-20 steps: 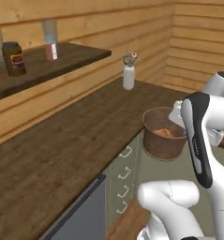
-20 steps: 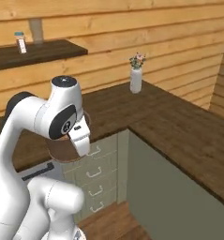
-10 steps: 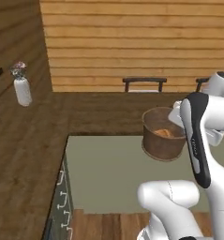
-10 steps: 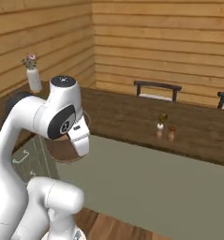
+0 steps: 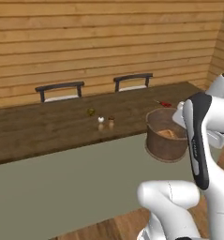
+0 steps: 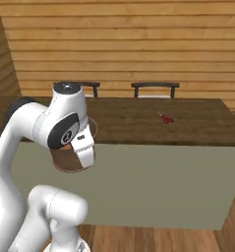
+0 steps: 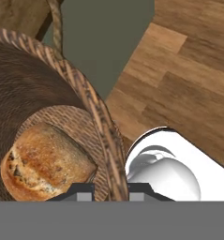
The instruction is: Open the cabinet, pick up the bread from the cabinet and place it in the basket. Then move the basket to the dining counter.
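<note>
The woven basket (image 7: 62, 89) occupied the left of the view, its rim running diagonally down to the bottom edge. The gripper (image 7: 110, 190) had its jaws set one on each side of that rim, closed on it. The bread (image 7: 41, 161), a crusty round loaf, lay on the basket floor. Wooden plank flooring (image 7: 188, 70) was seen below, beside a grey-green panel (image 7: 104, 33).
</note>
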